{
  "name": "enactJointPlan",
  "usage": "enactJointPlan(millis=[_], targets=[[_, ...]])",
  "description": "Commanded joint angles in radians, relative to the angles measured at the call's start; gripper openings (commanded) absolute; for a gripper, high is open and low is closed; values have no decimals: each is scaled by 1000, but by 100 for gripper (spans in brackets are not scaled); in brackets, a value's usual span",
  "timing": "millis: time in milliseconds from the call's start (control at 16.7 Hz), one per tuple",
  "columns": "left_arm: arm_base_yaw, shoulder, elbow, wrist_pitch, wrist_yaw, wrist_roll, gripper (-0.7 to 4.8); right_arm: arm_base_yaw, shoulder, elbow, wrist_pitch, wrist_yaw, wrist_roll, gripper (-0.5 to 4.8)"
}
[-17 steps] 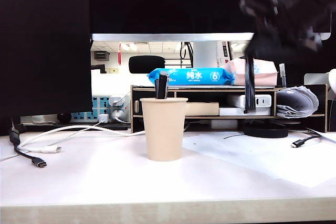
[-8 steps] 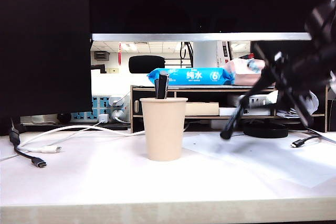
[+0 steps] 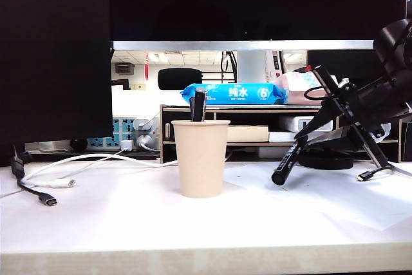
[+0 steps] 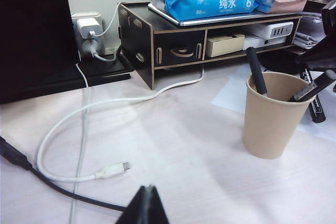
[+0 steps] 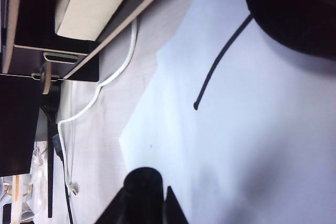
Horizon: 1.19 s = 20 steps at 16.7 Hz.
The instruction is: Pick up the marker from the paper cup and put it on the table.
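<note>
White counter (image 3: 129, 223) with a pale wood front edge fills the foreground, and behind it a big dark monitor looms over everything. A small dark two-tier shelf stand (image 3: 251, 117) sits at the back of the counter, holding a blue pack of wet wipes (image 3: 233, 93) whose white print reads "纯水", with a "6" in a round badge; a pink pack lies next to it. A white power strip (image 3: 308, 123) rests on the lower shelf. A sheet of white paper (image 3: 335, 198) lies flat on the counter to the right of the middle.

From the right edge the right arm reaches in low, its right pincer (image 3: 331, 104) pinching the marker (image 3: 297, 152) near its upper end. The marker slants steeply, with its lower tip down toward the paper sheet, well to the right of the paper cup (image 3: 201, 158); whether the tip touches the paper I cannot tell. In the right wrist view the marker's round black end (image 5: 142, 182) shows between the fingers, above the paper.

The paper cup stands upright near the middle of the counter, plain beige, with a shorter black pen (image 3: 197, 104) poking above its rim. The left wrist view shows two dark pens leaning in it.

The left pincer (image 4: 144, 205) hangs above the counter's left part, near a looping white cable (image 4: 84, 129) and a black one; its fingers meet at a point, pressed together and empty.
</note>
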Motion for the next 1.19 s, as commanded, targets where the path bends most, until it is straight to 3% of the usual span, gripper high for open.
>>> enactJointPlan(millis=[60, 358, 418, 538, 597, 717, 896, 956, 1195], targets=[[0, 0, 1, 9, 2, 8, -5, -2, -1, 7, 15, 12, 3, 114], [0, 0, 1, 9, 2, 8, -5, -2, -2, 7, 18, -11, 2, 115], [0, 0, 1, 9, 1, 8, -5, -6, -2, 6, 29, -50, -3, 90], [0, 0, 1, 9, 1, 8, -5, -14, -18, 6, 47, -167, -64, -6], [0, 0, 1, 9, 2, 8, -5, -14, -53, 0, 18, -186, -119, -6], [0, 0, 1, 9, 1, 8, -5, -14, -175, -57, -24, -110, -211, -6], [0, 0, 1, 9, 1, 8, -5, -13, -474, -219, -25, 152, -362, -6], [0, 0, 1, 9, 1, 8, -5, -13, -578, -270, -16, 196, -388, -6], [0, 0, 1, 9, 1, 8, -5, -12, -941, -404, -21, 232, -499, -6]])
